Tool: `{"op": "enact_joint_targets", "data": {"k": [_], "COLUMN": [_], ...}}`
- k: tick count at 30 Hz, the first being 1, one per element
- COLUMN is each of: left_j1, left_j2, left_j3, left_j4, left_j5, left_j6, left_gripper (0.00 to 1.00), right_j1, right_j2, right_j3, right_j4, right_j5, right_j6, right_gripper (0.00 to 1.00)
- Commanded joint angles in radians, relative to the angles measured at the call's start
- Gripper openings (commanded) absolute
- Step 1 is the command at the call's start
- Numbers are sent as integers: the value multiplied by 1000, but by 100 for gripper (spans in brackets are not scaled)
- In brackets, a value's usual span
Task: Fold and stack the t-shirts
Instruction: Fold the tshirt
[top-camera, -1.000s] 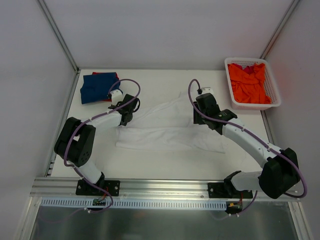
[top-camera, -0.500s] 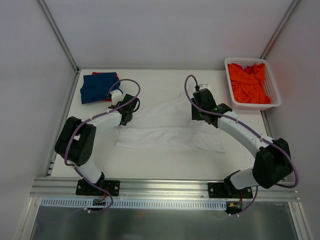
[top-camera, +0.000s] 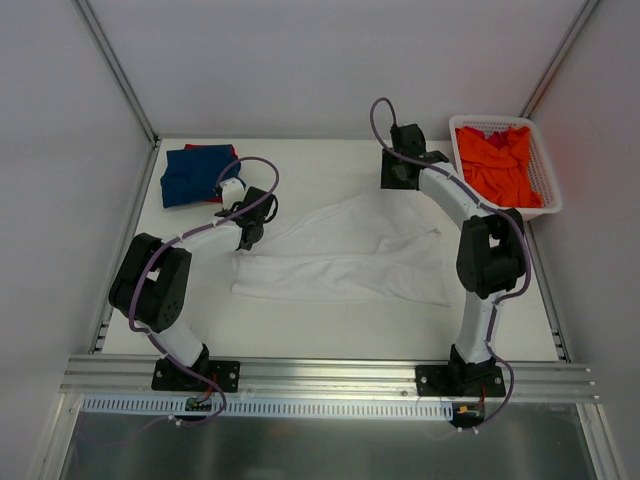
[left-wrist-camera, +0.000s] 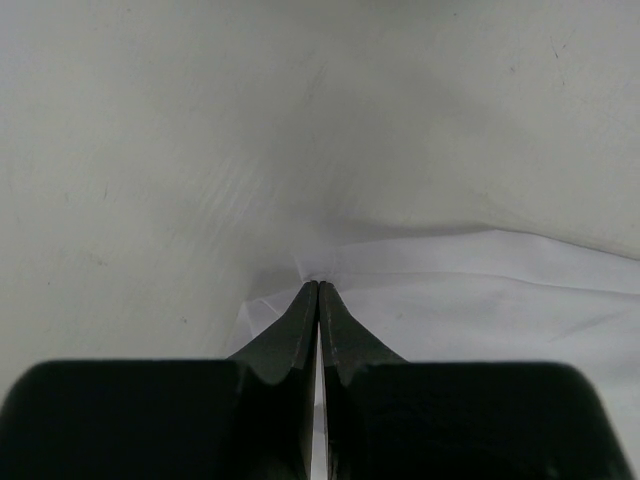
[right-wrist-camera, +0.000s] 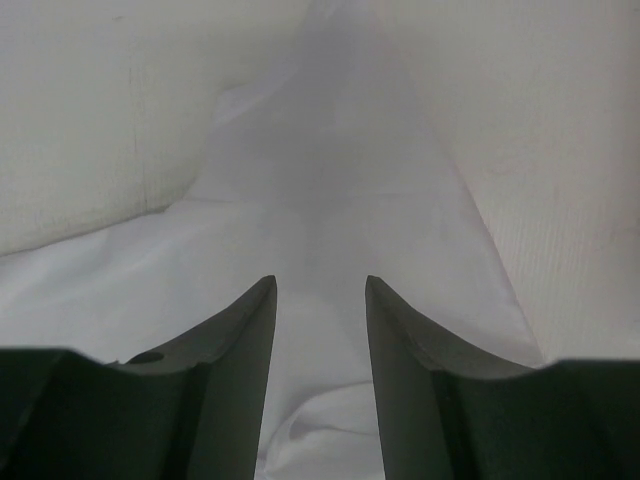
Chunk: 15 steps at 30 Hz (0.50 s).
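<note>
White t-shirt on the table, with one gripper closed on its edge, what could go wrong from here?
1. The left gripper is shut on just the very corner of the white t-shirt; a pull may slip it free.
2. The right gripper is open above the cloth, holding nothing, so a one-sided pull could drag and bunch the already wrinkled shirt.
3. That gripper is not far from the basket and might nudge it on a wide swing.

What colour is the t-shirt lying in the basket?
Orange t-shirt, clearest in the top external view.
</note>
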Motion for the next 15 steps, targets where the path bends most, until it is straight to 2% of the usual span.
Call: {"op": "enact_joint_targets", "data": {"k": [1, 11, 15], "left_j1": [12, 15, 13], "left_j2": [-26, -8, -3], "left_j3": [23, 42, 48], "left_j4": [17, 18, 18], "left_j5": [6, 20, 18], "left_j6": [18, 25, 28], "left_gripper": [0, 0, 0], "right_j1": [-54, -163, -190], "right_j2": [64, 308, 400], "right_j3": [131, 407, 508], "right_j4": [-46, -88, -93], "right_j5": [-88, -246, -328], "right_j6": [-43, -57, -57], "right_gripper": [44, 45, 51]}}
